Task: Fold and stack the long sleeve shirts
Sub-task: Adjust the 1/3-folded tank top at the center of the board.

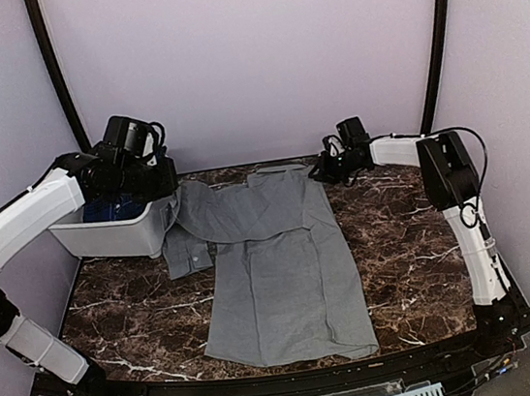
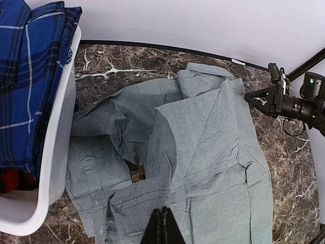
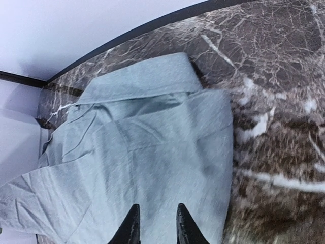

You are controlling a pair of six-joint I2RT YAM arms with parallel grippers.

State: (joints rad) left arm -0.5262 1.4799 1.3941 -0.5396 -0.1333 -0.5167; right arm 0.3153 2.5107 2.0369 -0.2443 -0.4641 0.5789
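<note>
Top external: the grey shirt (image 1: 285,273) lies spread in the middle of the surface (image 1: 124,314). Its long axis runs from the collar at the far edge to the hem at the near edge, and one sleeve (image 1: 193,242) is thrown across toward the left. The plaid shirt (image 1: 110,210) sits in the white tub (image 1: 119,239) at the far left corner. The left hand (image 1: 160,178) hangs over that tub. The right hand (image 1: 323,171) is just beside the collar's right end, so it is the nearer one to the shoulder.

Left wrist: the left hand (image 2: 162,229) has its fingers pressed together on the grey shirt's sleeve. The grey shirt (image 2: 213,142) lies ahead of and below it, with the crumpled sleeve (image 2: 117,117) on the tub's (image 2: 56,168) side. The plaid shirt (image 2: 25,76) is folded inside the tub.

Right wrist: the right hand (image 3: 156,226) has its fingers apart and empty, above the grey shirt's (image 3: 152,147) right shoulder. The collar (image 3: 142,79) lies ahead of it, and the cloth's edge meets the bare surface (image 3: 274,101) to its right. A fold along the long axis would likely begin at this edge.
</note>
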